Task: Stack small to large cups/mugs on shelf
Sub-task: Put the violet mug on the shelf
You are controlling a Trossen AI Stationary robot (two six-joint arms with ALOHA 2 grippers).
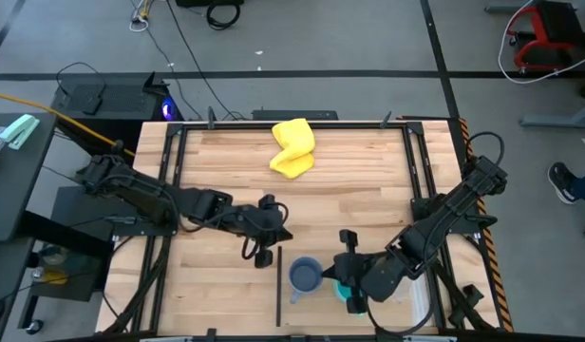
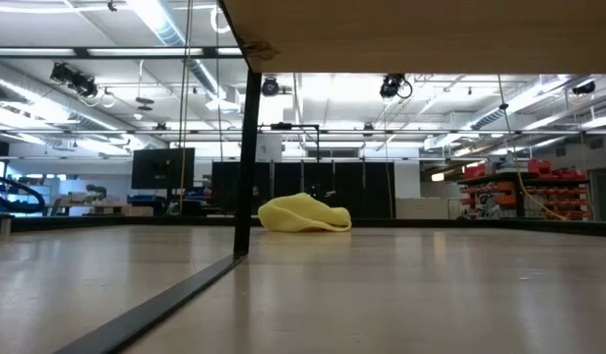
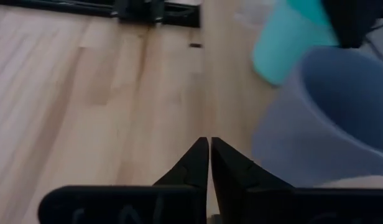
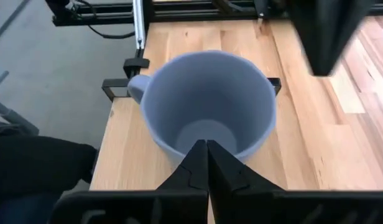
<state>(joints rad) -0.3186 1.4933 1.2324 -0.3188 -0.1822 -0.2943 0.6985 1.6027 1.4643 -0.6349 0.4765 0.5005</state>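
The grey-blue mug [image 1: 305, 275] stands upright on its base on the wood near the table's near edge, its mouth [image 4: 207, 106] up and nothing inside. Its handle [image 4: 137, 87] points away from my right gripper. The cyan mug [image 1: 346, 291] sits just to its right, mostly hidden under my right hand, and it also shows in the left wrist view [image 3: 283, 38]. My right gripper [image 4: 207, 144] is shut, and its tips are over the grey-blue mug's rim. My left gripper [image 3: 209, 144] is shut and hangs over bare wood, to the left of and beyond the grey-blue mug [image 3: 322, 118]. Neither mug shows in the low view. My right gripper comes at the grey-blue mug slanting down from the table's right. Its shut tips are in line with the nearest part of the rim [image 4: 179, 149]. I cannot tell whether they touch it.
A crumpled yellow cloth [image 1: 292, 148] lies at the far middle of the table and also shows in the low view [image 2: 303, 213]. A thin black bar [image 1: 278, 285] runs to the near edge, left of the mugs. In the low view, a wooden shelf board [image 2: 431, 29] on a black post [image 2: 246, 147] spans overhead.
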